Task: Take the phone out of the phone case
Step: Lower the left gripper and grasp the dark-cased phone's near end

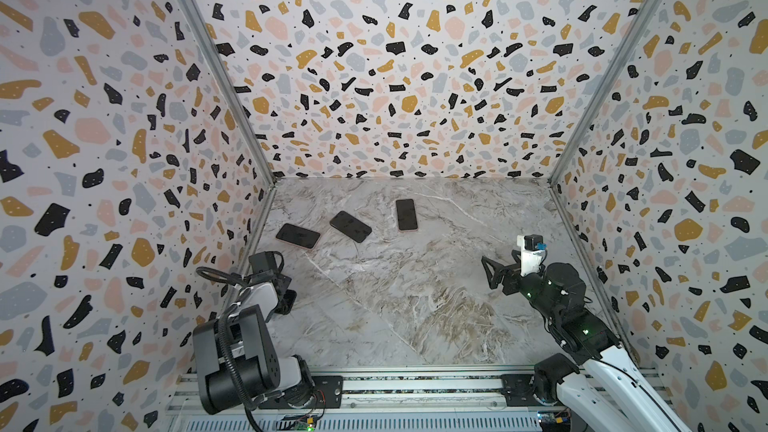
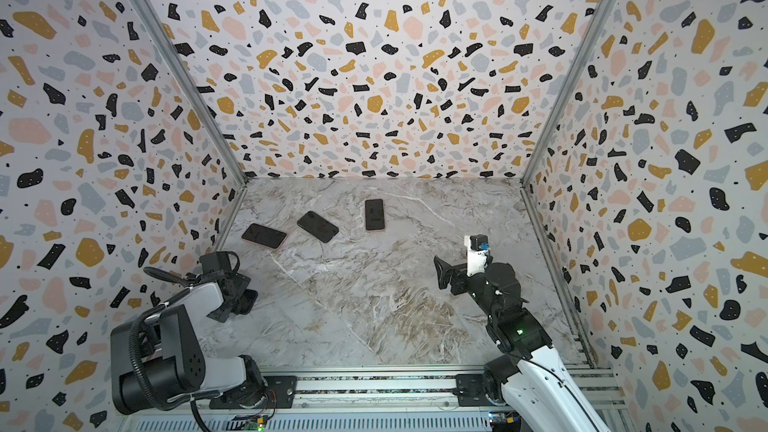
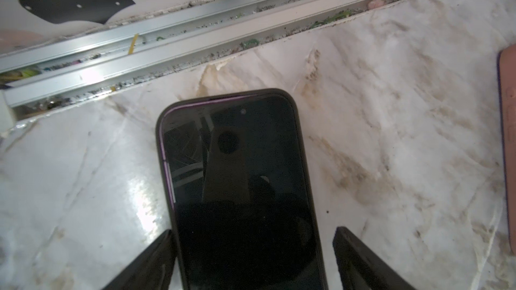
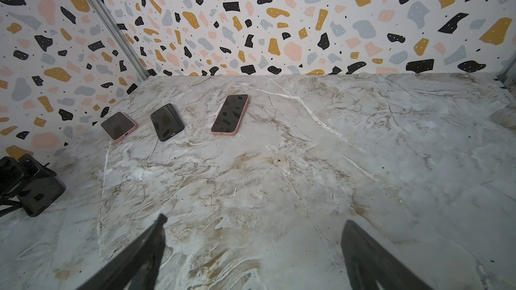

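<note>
A phone [image 3: 237,177] with a dark screen lies face up in a black phone case [image 3: 300,135] on the marble table, close to the left wall. My left gripper [image 3: 254,230] straddles it, open. One finger [image 3: 156,255] sits against the case's side and the other finger [image 3: 354,255] stands a small gap away. In both top views the left gripper [image 1: 286,299] [image 2: 241,299] points down and hides most of this phone; the right wrist view shows the phone's free end [image 4: 42,195]. My right gripper [image 1: 492,272] [image 4: 252,224] hovers open and empty over the right side of the table.
Three more phones lie at the back left: one in a pink case [image 1: 298,236] [image 4: 118,126], one in a black case [image 1: 350,226] [image 4: 167,125], another in a pink case [image 1: 406,214] [image 4: 230,114]. An aluminium rail [image 3: 167,32] runs along the left wall.
</note>
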You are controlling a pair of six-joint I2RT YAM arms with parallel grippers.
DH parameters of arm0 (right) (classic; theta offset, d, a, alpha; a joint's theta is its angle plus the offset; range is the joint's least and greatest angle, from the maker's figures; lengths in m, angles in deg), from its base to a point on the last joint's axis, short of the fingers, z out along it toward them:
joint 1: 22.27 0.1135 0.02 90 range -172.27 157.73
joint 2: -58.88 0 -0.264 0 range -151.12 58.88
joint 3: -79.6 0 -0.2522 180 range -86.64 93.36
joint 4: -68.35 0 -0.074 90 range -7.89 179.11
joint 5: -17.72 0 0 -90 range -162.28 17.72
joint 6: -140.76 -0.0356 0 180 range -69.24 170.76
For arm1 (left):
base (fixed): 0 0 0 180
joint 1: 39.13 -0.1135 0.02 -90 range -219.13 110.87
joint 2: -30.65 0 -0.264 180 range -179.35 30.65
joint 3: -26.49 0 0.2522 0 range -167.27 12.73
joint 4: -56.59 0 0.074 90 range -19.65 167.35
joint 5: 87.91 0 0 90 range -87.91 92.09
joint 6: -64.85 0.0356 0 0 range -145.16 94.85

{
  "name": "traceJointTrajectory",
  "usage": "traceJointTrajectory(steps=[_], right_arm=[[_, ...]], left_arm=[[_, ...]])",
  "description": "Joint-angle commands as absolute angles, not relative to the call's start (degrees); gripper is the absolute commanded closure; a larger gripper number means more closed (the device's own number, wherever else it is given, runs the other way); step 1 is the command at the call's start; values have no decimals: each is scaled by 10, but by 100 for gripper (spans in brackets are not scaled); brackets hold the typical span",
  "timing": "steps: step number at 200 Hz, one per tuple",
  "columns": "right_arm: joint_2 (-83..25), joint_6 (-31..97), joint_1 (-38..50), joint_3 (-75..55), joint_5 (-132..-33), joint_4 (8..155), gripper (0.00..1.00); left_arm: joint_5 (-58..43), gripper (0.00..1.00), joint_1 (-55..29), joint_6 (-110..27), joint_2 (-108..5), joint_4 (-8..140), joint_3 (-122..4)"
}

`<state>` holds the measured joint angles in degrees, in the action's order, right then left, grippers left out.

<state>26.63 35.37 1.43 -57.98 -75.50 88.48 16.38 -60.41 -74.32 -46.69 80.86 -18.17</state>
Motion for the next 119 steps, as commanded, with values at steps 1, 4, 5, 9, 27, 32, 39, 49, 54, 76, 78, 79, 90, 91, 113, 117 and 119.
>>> traceJointTrajectory(steps=[1, 4, 5, 9, 27, 32, 39, 49, 54, 76, 78, 79, 90, 91, 113, 117, 119], right_arm=[[267, 348, 17, -585, -753, 863, 1], [267, 347, 17, -586, -753, 862, 1], [267, 347, 17, -586, -752, 862, 1], [267, 347, 17, -587, -752, 861, 1], [266, 342, 17, -591, -752, 855, 1], [266, 341, 17, -592, -752, 852, 1], [266, 339, 17, -593, -752, 851, 1], [266, 336, 17, -595, -752, 848, 1], [266, 334, 17, -596, -754, 847, 1], [266, 327, 17, -601, -759, 840, 1], [266, 327, 17, -602, -760, 840, 1], [266, 326, 17, -602, -759, 839, 1], [266, 319, 17, -607, -764, 833, 1], [266, 318, 17, -607, -764, 833, 1], [265, 301, 17, -617, -785, 815, 1], [265, 296, 17, -620, -788, 811, 1], [264, 294, 17, -622, -790, 808, 1]], left_arm=[[121, 14, -605, -754, -466, 826, -164], [120, 14, -606, -754, -465, 826, -164], [119, 14, -605, -754, -465, 826, -164], [119, 15, -605, -754, -465, 827, -165], [114, 21, -605, -754, -462, 827, -162], [112, 23, -605, -754, -461, 825, -161], [108, 25, -605, -754, -459, 823, -159], [106, 26, -605, -754, -457, 822, -158], [104, 26, -605, -754, -456, 822, -158], [94, 31, -604, -754, -450, 821, -157], [92, 31, -604, -754, -449, 821, -157], [91, 31, -604, -754, -449, 821, -157], [84, 32, -604, -754, -447, 823, -157], [83, 32, -604, -754, -447, 823, -157], [72, 37, -600, -754, -441, 823, -157], [70, 37, -599, -754, -439, 823, -157], [70, 37, -598, -753, -439, 823, -157]])
